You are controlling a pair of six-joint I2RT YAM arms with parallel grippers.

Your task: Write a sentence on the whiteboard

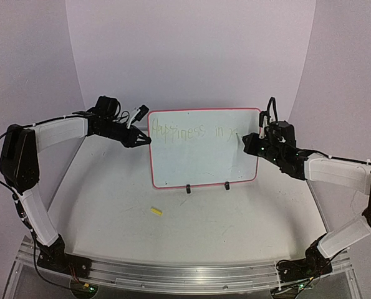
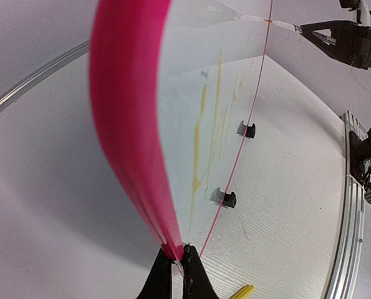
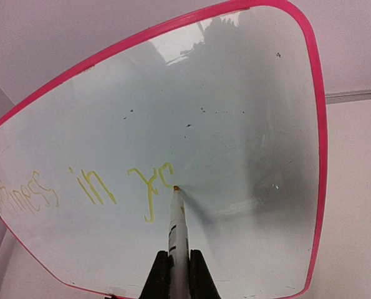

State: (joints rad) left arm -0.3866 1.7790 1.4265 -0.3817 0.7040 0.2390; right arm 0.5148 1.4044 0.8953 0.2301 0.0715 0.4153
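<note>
Whiteboard pinched at its left edge, marker tip set against its face.
The whiteboard [image 1: 197, 163] is stood upright on two black clip feet [image 1: 186, 187] near the middle of the table [image 1: 247, 230], facing the arms. Its pink left edge is pinched between the fingers of the left gripper [image 2: 173, 274]. A white marker [image 3: 176, 227] is clamped in the right gripper [image 3: 176, 274], its tip touching the board just right of the last stroke of the sentence [image 1: 179, 131], which is read as "Happiness in" plus an unfinished word. A small yellow piece [image 1: 156, 211] is seen on the table in front of the board.

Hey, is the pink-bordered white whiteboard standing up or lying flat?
Standing upright: the pink-bordered white whiteboard rests on two black clip feet, with the left end effector pinching its edge.
</note>
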